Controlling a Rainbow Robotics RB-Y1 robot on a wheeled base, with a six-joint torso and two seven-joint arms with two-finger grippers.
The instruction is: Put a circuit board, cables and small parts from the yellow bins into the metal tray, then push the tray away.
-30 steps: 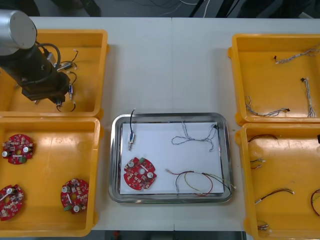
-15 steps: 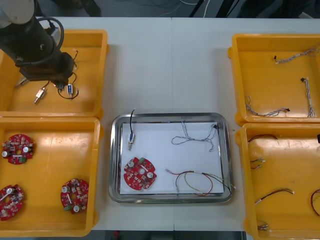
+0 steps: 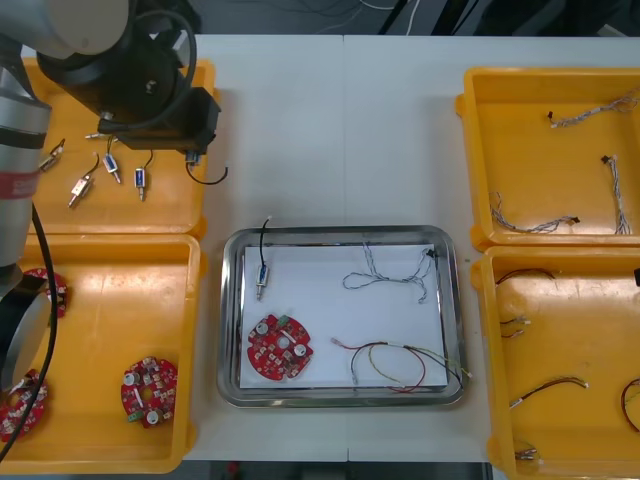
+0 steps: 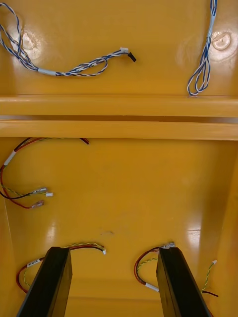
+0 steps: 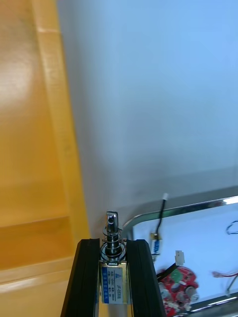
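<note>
Left gripper (image 5: 113, 246), clamped on a small metal part (image 5: 113, 285), has risen out of the far left yellow bin (image 3: 160, 208) and swung right to that bin's rim; a second ago it was low among the parts there. Behind it on the bin floor lie the remaining loose parts (image 3: 110, 172). By this reading the pick is made and the carry to the metal tray (image 3: 340, 232) is under way, with the drop not yet done. The held part's long axis runs along the fingers, and its narrow pin end points out past the fingertips toward the tray's corner just beyond them. Its black lead (image 3: 210, 178) curls beneath the gripper. Ahead in the tray already sit another small part (image 3: 262, 282), a circuit board (image 3: 280, 347), a blue and white cable (image 3: 390, 275) and a red and yellow cable (image 3: 400, 365). Right gripper (image 4: 111, 255), fingers apart and holding nothing, waits above a right-hand yellow bin (image 4: 124, 198).
</note>
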